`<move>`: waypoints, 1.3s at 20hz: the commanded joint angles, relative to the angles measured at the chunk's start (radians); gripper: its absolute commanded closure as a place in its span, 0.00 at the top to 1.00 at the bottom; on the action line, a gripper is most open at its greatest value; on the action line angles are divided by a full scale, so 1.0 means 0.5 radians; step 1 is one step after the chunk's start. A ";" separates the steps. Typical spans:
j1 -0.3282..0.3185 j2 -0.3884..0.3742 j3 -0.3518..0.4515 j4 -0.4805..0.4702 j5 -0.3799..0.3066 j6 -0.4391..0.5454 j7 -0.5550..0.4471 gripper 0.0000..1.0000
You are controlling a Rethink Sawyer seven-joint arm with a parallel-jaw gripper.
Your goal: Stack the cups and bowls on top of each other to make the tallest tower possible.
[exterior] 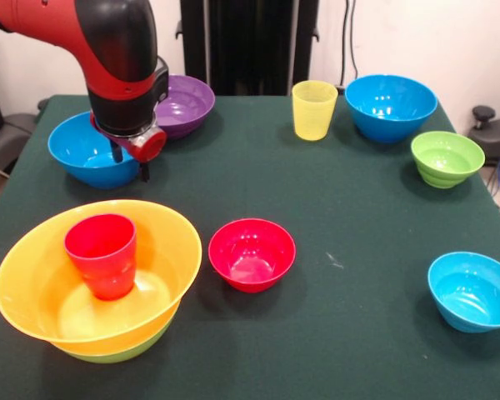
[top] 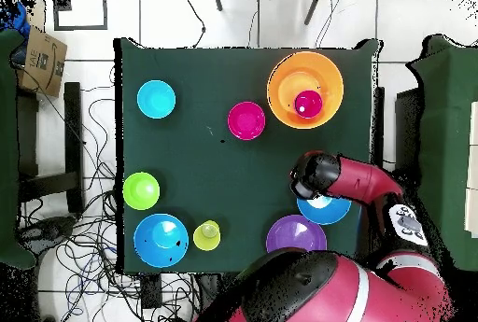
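Note:
The tower stands at the near left: a large orange bowl (exterior: 33, 283) (top: 283, 85) nested over a lime-green bowl (exterior: 121, 352), with a red cup (exterior: 102, 254) (top: 308, 105) upright inside. My gripper (exterior: 130, 163) hangs at the right rim of a blue bowl (exterior: 79, 152) (top: 329, 211). It is open, one finger over the bowl's inside and one at its rim, holding nothing. Whether it touches the rim I cannot tell. In the overhead view the arm hides the gripper. A purple bowl (exterior: 187, 104) (top: 296, 235) sits just behind. The small red bowl (exterior: 252, 254) (top: 246, 120) lies mid-table.
A yellow cup (exterior: 314, 109) (top: 207, 235) and a second blue bowl (exterior: 391, 107) (top: 161, 240) stand at the far right. A ribbed green bowl (exterior: 447, 158) (top: 141, 190) and a small blue bowl (exterior: 473, 292) (top: 156, 99) lie along the right edge of the green table (exterior: 358, 217).

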 commanded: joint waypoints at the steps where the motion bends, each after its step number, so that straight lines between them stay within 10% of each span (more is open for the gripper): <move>1: 0.009 -0.009 0.174 0.089 -0.113 -0.068 -0.129 1.00; 26: -0.061 0.071 0.204 0.048 -0.203 -0.108 -0.199 1.00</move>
